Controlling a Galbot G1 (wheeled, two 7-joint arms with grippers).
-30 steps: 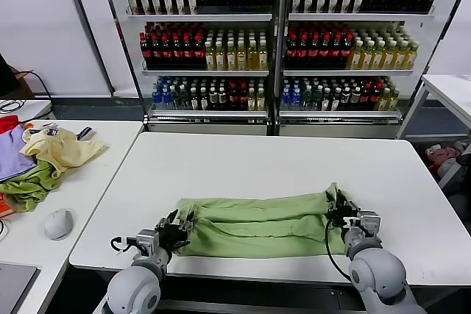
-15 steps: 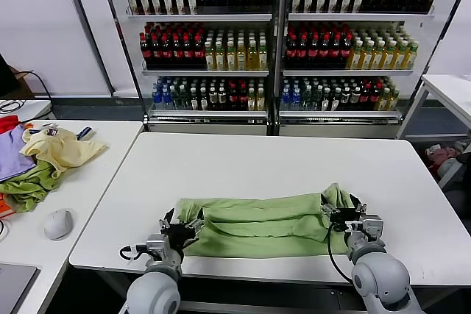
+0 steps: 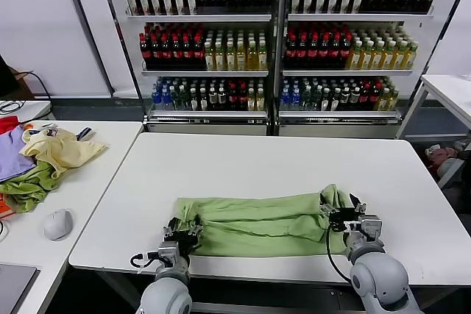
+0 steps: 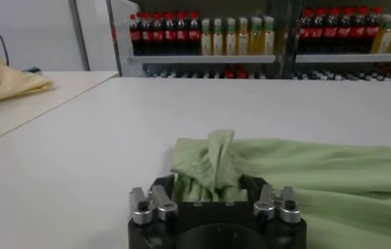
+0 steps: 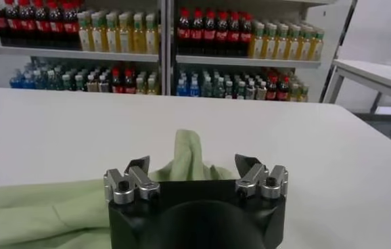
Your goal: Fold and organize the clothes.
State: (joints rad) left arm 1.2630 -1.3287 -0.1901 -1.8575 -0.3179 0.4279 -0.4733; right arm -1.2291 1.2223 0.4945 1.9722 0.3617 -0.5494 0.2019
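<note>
The light sage-green shirt (image 3: 265, 222) lies as a long folded band across the near part of the white table (image 3: 272, 159). My left gripper (image 3: 184, 230) is at the shirt's left end, closing on a bunched fold of it (image 4: 209, 162). My right gripper (image 3: 341, 215) is at the shirt's right end, open around a raised peak of cloth (image 5: 185, 155). In the wrist views the left gripper (image 4: 209, 193) and the right gripper (image 5: 192, 169) each have green cloth standing up between the jaws. No buttons or print show.
A side table (image 3: 96, 182) at the left holds a pale yellow garment (image 3: 59, 148), a lilac cloth (image 3: 11, 159), another green cloth (image 3: 29, 190) and a mouse (image 3: 57, 223). Bottle shelves (image 3: 280, 34) stand behind. Another table (image 3: 452, 90) is at the far right.
My left arm has moved down a little at the shirt's left end. The right gripper has opened at the right end.
</note>
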